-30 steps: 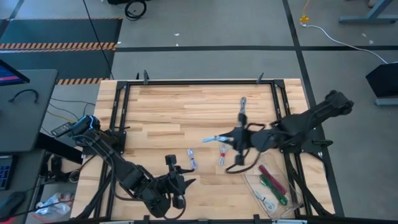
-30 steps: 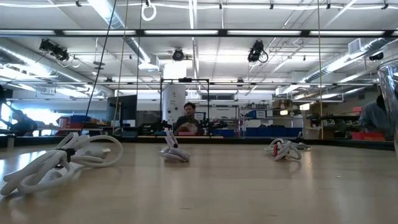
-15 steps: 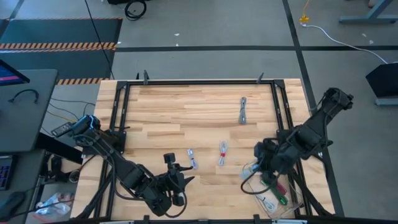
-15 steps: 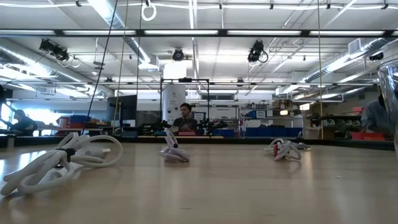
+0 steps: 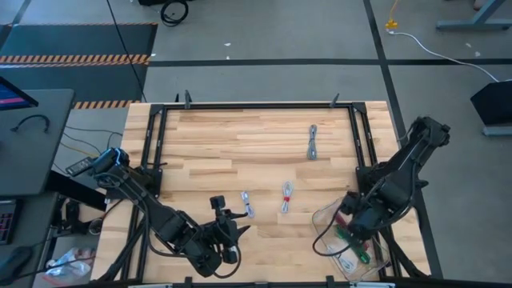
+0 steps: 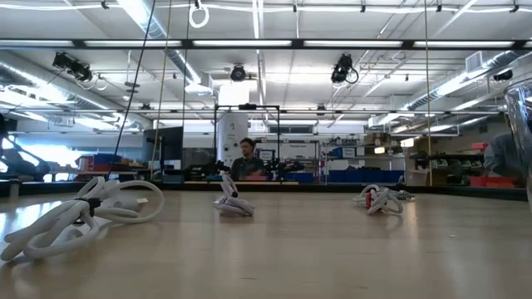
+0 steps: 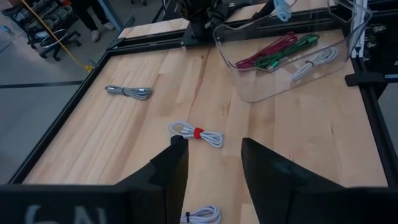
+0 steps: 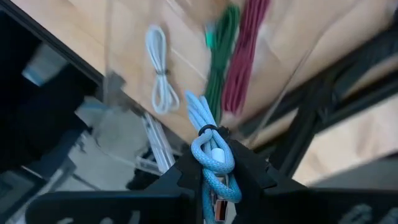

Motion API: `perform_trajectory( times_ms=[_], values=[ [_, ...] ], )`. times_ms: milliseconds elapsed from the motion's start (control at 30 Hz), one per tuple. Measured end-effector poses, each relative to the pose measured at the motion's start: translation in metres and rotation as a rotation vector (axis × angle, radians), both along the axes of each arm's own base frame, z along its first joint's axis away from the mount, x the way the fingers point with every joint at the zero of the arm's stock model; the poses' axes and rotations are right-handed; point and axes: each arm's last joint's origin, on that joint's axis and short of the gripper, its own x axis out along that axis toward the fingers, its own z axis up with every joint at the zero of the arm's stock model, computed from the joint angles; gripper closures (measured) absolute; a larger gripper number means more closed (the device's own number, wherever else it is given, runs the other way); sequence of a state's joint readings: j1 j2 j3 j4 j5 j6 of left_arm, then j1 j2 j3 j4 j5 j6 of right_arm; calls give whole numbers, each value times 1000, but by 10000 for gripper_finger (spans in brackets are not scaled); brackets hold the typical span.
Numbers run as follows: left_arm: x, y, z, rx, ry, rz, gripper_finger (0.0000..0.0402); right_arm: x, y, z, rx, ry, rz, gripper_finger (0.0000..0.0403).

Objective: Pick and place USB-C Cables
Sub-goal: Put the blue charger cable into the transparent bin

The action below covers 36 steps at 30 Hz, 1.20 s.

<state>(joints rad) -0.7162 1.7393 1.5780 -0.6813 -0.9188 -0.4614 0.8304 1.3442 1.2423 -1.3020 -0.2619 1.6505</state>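
Right wrist view shows the right gripper (image 8: 214,171) clenched on a pale blue cable (image 8: 208,134), poised above the clear tray (image 5: 328,218) at the bench's (image 5: 216,152) right front corner. Already lying in the tray are a white cable (image 8: 158,65), a green cable (image 8: 219,56) and a dark red cable (image 8: 245,46). Left on the bench are three bundles: a grey cable (image 5: 313,142) toward the far side, a red-tied cable (image 5: 286,196) and another pale cable (image 5: 247,203) near the middle. The left gripper (image 7: 214,165) waits at the front edge, fingers apart and empty. Roughly half the job appears done, judging by the count.
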Motion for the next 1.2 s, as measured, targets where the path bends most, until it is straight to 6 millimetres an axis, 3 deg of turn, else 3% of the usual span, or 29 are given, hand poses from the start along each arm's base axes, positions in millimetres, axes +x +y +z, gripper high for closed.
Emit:
perform_trajectory(
  times_ms=[200,667,1000,1200],
  values=[
    [0,0,0,0,0,0,246,16,15,-19,81,170,5,344],
    [0,0,0,-1,0,1,246,60,43,-73,244,241,220,344],
    [0,0,0,-1,0,0,246,73,31,-105,217,358,360,344],
    [0,0,0,-1,0,0,246,88,21,-121,226,337,414,344]
  ],
)
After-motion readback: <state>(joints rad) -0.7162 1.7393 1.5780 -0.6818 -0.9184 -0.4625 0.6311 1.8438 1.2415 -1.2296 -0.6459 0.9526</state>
